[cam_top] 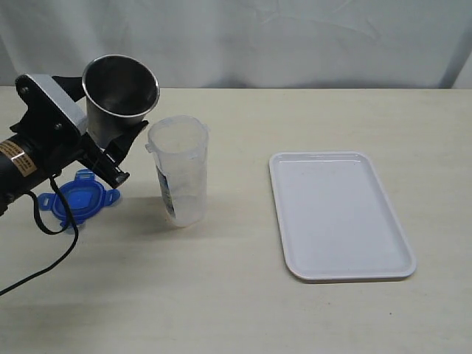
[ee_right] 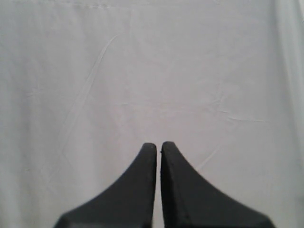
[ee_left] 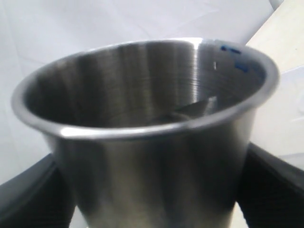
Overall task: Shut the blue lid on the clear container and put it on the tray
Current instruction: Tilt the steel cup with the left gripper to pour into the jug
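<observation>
- The left gripper (cam_top: 127, 151) was clamped around a tapered, brushed-steel cup (cam_top: 118, 92) with a rolled rim.
- The right gripper (ee_right: 158, 147), its black curved fingers (ee_right: 142, 190) pressed together, held nothing.
- The clear container (cam_top: 179, 171), translucent plastic, stood upright and uncovered on the table (cam_top: 221, 295); its printed strip was unreadable.
- The blue lid (cam_top: 77, 198), glossy with flaps, lay flat at the container's nine o'clock.
- The tray (cam_top: 346, 155), smooth, white and round-cornered, lay at its three o'clock.

metal cup (cam_top: 118, 92): shiny steel, up off the table on my left, tipped so I'm looking at its open mouth
table (cam_top: 236, 310): plain beige top
backdrop (cam_top: 295, 37): wrinkly white cloth behind it all
</observation>
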Controlling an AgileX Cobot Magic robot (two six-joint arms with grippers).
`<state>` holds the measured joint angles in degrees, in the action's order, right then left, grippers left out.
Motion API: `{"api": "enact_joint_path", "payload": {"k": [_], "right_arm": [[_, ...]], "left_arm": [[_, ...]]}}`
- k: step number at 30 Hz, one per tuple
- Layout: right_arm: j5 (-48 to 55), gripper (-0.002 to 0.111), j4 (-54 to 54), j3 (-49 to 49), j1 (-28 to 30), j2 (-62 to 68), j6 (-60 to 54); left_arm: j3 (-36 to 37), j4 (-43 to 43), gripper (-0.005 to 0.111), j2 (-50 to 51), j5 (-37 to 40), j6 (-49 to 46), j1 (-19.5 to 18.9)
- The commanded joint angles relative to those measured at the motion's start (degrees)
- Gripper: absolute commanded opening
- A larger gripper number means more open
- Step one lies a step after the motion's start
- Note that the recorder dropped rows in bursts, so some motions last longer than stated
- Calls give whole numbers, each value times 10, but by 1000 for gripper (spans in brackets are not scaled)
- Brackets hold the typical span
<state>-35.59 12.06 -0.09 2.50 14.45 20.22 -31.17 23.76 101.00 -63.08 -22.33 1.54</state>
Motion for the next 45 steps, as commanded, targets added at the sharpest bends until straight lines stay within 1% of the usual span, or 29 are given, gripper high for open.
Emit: {"api": "enact_joint_path", "payload": {"k": [1,28,36,40,45], "right_arm": [[3,4,4,1,0,2,2],[5,4,4,1,0,2,2],[5,4,4,1,0,2,2],[5,4,4,1,0,2,2],[5,4,4,1,0,2,2]], "left_arm": [[-5,-5,0,-10,-35,-20,5],[-5,-9,0,-10,-36,-49,5],[-5,-9,0,-10,-36,-66,5],[-5,-9,0,-10,-36,-94,5],[-5,-9,0,-10,-36,-94,5]]}}
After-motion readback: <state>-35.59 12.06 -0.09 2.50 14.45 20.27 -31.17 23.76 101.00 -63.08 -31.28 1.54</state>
